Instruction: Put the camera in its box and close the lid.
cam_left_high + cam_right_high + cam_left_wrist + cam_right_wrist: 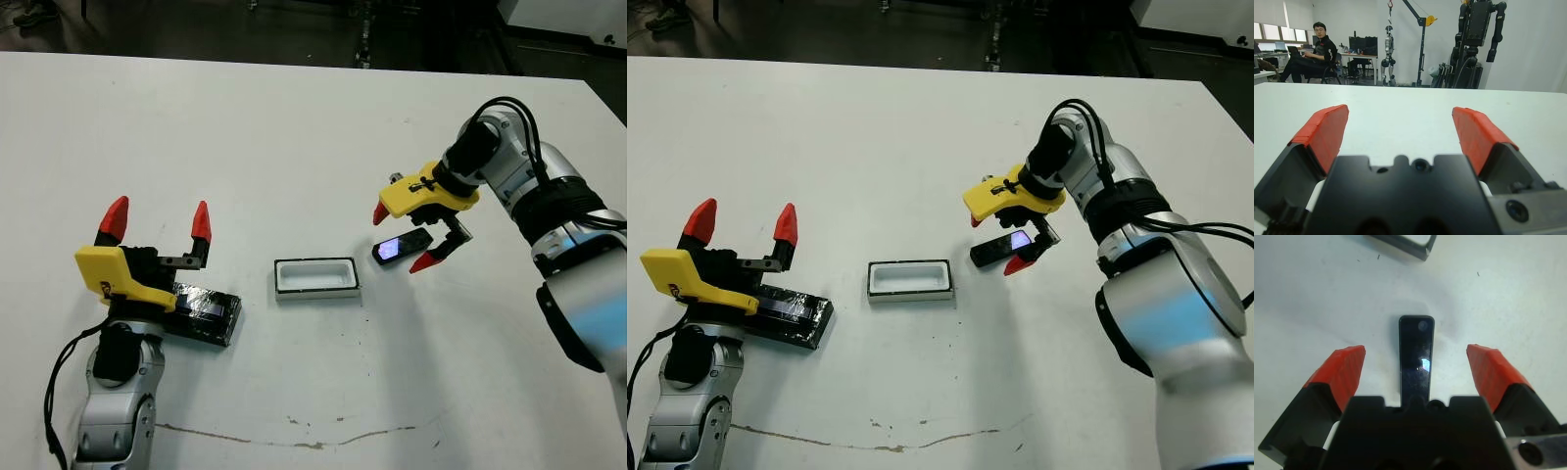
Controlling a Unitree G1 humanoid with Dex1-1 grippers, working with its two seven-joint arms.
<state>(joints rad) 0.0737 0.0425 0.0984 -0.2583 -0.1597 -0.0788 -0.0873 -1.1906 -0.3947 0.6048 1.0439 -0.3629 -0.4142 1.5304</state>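
The camera [402, 248], a small black oblong with a bluish glowing screen, lies flat on the table just right of the box [315, 278], a shallow white-lined tray with black sides. My right gripper [403, 238] hangs open straddling the camera, one red fingertip [1344, 367] on each side; in the right wrist view the camera [1416, 360] lies midway between them, untouched. The glossy black lid [208, 311] rests at the left, partly under my left gripper [158, 221], which stands open with its red tips pointing forward and nothing between them.
A thin cracked line [294, 431] runs along the table near its front edge. Beyond the far table edge the left wrist view shows a seated person [1315, 51] and robot stands [1476, 41].
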